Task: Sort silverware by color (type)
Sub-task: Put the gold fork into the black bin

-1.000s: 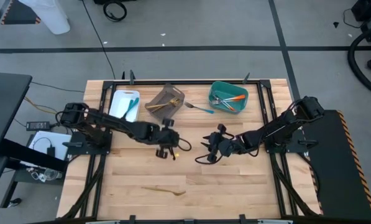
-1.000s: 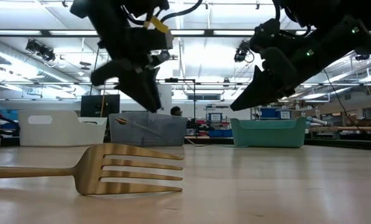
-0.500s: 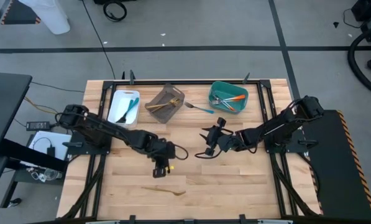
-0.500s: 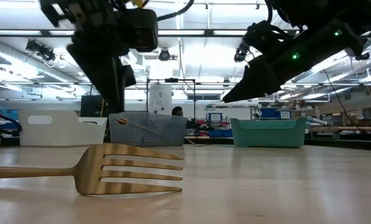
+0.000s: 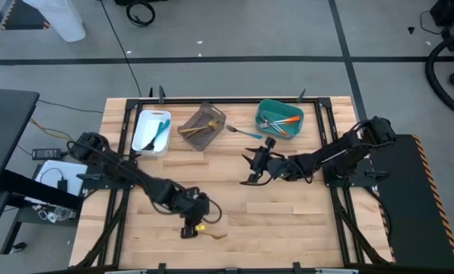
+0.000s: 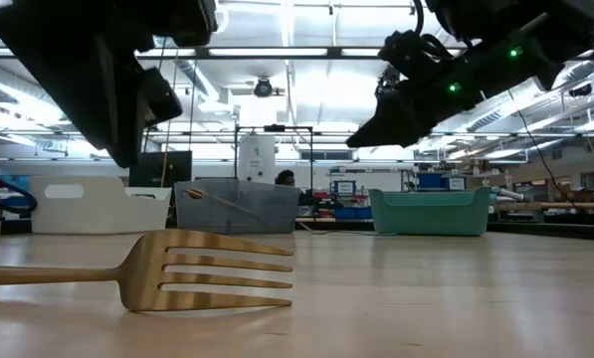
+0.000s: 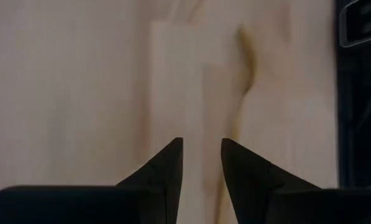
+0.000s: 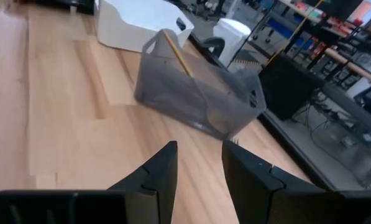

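A pale wooden slatted table is seen from above in a workshop with a grey floor, and three bins are lined up along its far edge. A white rectangular bin is seen to hold blue-handled utensils, a grey-brown translucent bin holds gold metal utensils, and a teal bin holds orange-handled forks along with what look like blue-handled ones. The sorting is judged to be mostly done, with two pieces left loose on the table. One, a metal fork with a blue handle, lies between the grey-brown bin and the teal bin. The other, a gold metal fork, lies flat near the front edge, its tines shown large in the low view. The left gripper is positioned directly over this gold metal fork, close above the table. Its two dark fingers are held a narrow gap apart with nothing between them, and the fork is seen just beside and beyond the fingertips. The right gripper is raised near the table's middle, pointed towards the bins, its fingers likewise narrowly parted and empty, with the blue-handled fork well apart from it.
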Controlling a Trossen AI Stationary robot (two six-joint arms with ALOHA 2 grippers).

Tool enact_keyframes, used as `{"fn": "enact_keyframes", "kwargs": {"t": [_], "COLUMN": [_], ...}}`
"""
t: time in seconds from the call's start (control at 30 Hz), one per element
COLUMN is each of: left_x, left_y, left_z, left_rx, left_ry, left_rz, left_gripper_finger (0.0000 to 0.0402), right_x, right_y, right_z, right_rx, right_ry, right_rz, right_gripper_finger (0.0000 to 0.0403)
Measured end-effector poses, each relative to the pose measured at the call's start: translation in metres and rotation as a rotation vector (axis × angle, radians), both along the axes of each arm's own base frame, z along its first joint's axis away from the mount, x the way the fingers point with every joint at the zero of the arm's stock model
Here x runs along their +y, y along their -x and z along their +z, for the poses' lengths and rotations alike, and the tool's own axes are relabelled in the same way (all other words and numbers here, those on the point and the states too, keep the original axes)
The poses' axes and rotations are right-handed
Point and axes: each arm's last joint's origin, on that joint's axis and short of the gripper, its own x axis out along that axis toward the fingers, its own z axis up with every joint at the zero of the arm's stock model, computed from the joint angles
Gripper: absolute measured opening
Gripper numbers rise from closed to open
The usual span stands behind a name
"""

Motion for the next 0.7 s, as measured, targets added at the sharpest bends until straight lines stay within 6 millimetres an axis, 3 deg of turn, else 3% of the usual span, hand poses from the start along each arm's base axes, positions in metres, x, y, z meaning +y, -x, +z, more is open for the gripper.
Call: {"fn": "enact_keyframes", "kwargs": {"t": [0.27,0.7], "left_x": [-0.037,-0.054], "left_y": [0.002,0.011], "left_z": [-0.021,-0.030], "left_rx": [-0.050,-0.013], "left_ry": [0.001,-0.006], "left_rz": [-0.011,0.090], "left_gripper_finger": [0.0117,0.0116], "right_x": [-0.012,-0.027], "right_y": [-0.003,-0.007], "right_z": [0.004,0.005], "right_rx": [0.006,0.005], "right_ry": [0.059,0.027], "right_rz": [-0.004,0.068], "right_gripper_finger": [0.0136,0.0136]}}
